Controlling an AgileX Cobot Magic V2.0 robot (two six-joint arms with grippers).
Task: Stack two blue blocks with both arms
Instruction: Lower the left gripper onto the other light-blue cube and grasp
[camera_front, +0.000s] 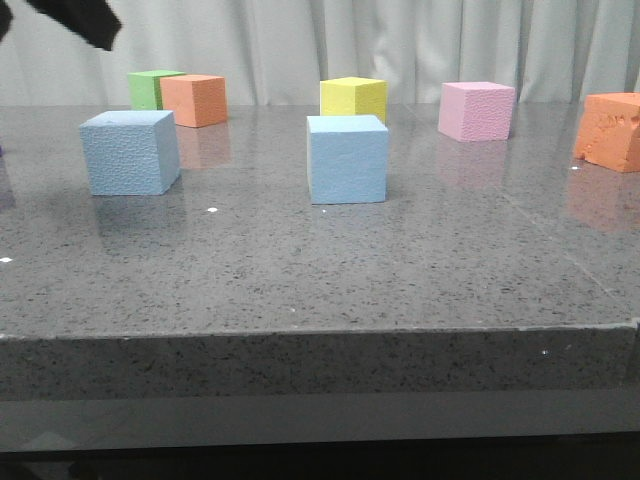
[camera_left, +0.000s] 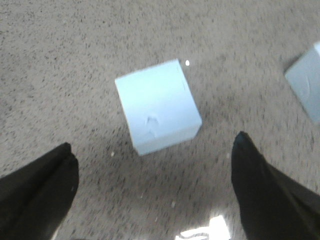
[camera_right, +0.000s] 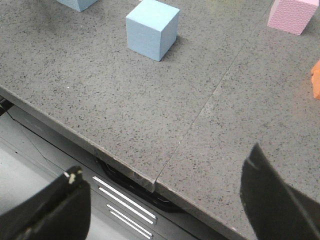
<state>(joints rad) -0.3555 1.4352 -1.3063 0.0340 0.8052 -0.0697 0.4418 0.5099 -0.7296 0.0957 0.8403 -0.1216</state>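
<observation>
Two separate blue blocks (camera_front: 130, 152) (camera_front: 347, 158)

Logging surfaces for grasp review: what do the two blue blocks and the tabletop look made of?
Blue blocks, left and centre: probably foam, matte with a grainy, pebbled skin. Tabletop: looks like polished speckled grey stone or laminate; it faintly mirrors the blocks.

Left arm (camera_front: 70, 22) is cut off at the front view's top edge — the far orange block (camera_front: 610, 130) at its right.
</observation>
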